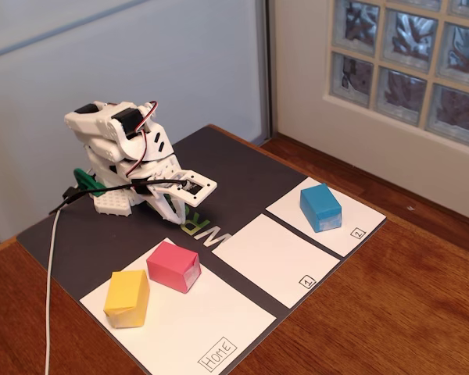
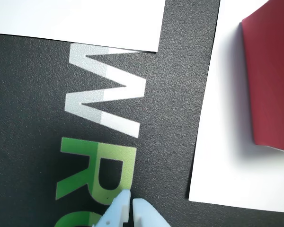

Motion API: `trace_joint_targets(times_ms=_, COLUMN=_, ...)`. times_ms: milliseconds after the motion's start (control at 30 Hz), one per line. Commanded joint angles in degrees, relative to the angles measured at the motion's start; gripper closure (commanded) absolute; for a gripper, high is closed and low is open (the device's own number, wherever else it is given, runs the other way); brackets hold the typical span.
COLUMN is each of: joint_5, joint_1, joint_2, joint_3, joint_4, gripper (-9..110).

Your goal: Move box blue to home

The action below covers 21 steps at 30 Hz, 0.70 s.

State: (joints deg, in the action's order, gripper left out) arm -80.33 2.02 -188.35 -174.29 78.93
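Three blocks: blue, pink, yellow. You only want the blue one.
Blue box [image 1: 320, 207]: it sits on the small white square marked 2, far from your arm.
Home [image 1: 211, 328]: the pink block [image 1: 173, 266] and yellow block [image 1: 127, 298] already fill its back part.
Gripper [image 2: 130, 202]: folded low over the dark mat [image 1: 242, 168], holding nothing, fingertips nearly touching in the wrist view.
Risk: you might bump the pink block on the way.
Risk: closed fingers would just push the blue box away.
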Motion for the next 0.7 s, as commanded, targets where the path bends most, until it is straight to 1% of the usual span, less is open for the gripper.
trace_joint_targets(times_ms=0, joint_5=-0.1, joint_1=-0.3, joint_2=-3.0, joint_3=0.2, joint_4=3.8, gripper=102)
trace_joint_targets(times_ms=133, joint_5=-5.4, joint_1=-0.6, joint_2=-3.0, joint_3=0.2, joint_4=4.6, gripper=102)
trace_joint_targets(times_ms=200, joint_5=-1.2, joint_1=-0.6, joint_2=-3.0, joint_3=0.3, joint_4=4.0, gripper=102)
trace_joint_targets(times_ms=233, joint_5=-0.4, joint_1=-1.5, joint_2=-3.0, joint_3=0.8, joint_4=4.1, gripper=102)
trace_joint_targets(times_ms=267, joint_5=-1.6, joint_1=-2.9, joint_2=-3.0, joint_3=1.8, joint_4=4.7, gripper=102)
trace_joint_targets(times_ms=333, joint_5=-6.8, joint_1=-5.8, joint_2=-3.0, joint_3=4.0, joint_4=3.3, gripper=102)
trace_joint_targets(times_ms=400, joint_5=-12.2, joint_1=-8.2, joint_2=-3.0, joint_3=6.0, joint_4=-1.2, gripper=102)
trace_joint_targets(times_ms=533, joint_5=-19.4, joint_1=-13.2, joint_2=-1.1, joint_3=12.5, joint_4=-2.5, gripper=102)
trace_joint_targets(times_ms=600, joint_5=-22.1, joint_1=-14.9, joint_2=4.0, joint_3=17.4, joint_4=-3.2, gripper=102)
trace_joint_targets(times_ms=667, joint_5=-25.3, joint_1=-16.3, joint_2=13.2, joint_3=23.9, joint_4=-4.3, gripper=102)
